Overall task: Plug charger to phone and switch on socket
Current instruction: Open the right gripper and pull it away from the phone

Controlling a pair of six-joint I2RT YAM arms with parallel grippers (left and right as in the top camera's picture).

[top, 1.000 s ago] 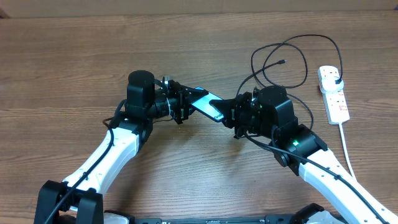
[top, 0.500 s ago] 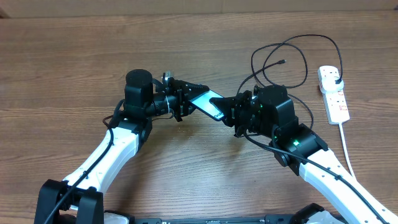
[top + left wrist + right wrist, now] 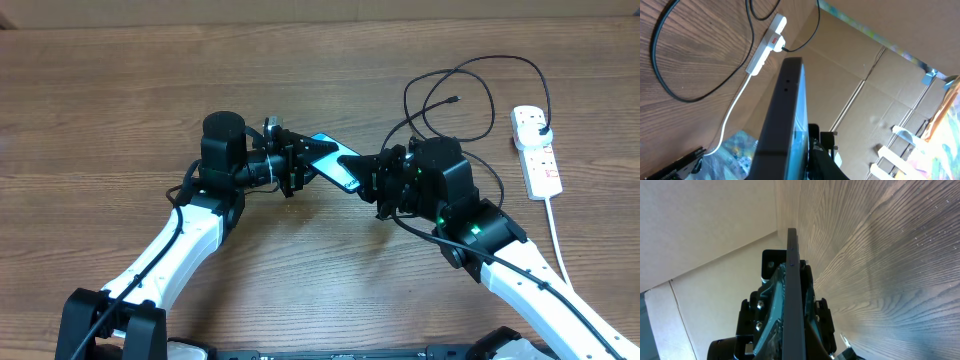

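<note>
The phone (image 3: 333,164), its light-blue screen up, hangs tilted above the table between both arms. My left gripper (image 3: 300,166) is closing on its left end and my right gripper (image 3: 372,182) is shut on its right end. The left wrist view has the phone (image 3: 785,110) edge-on, rising from my left gripper (image 3: 802,170). It is edge-on again in the right wrist view, the phone (image 3: 794,290) running up from my right gripper (image 3: 795,347). The charger (image 3: 470,70) loops on the table behind, its connector tip (image 3: 455,99) lying free. Its plug (image 3: 541,128) sits in the socket (image 3: 538,155).
The socket's thick white cord (image 3: 560,245) runs toward the front right edge. The socket (image 3: 767,45) and charger loop (image 3: 670,85) also lie on the wood in the left wrist view. Cardboard panels (image 3: 865,75) stand beyond the table.
The left wrist has shifted slightly left and turned a little, changing the phone's tilt a bit. Both grippers stay on the phone.
</note>
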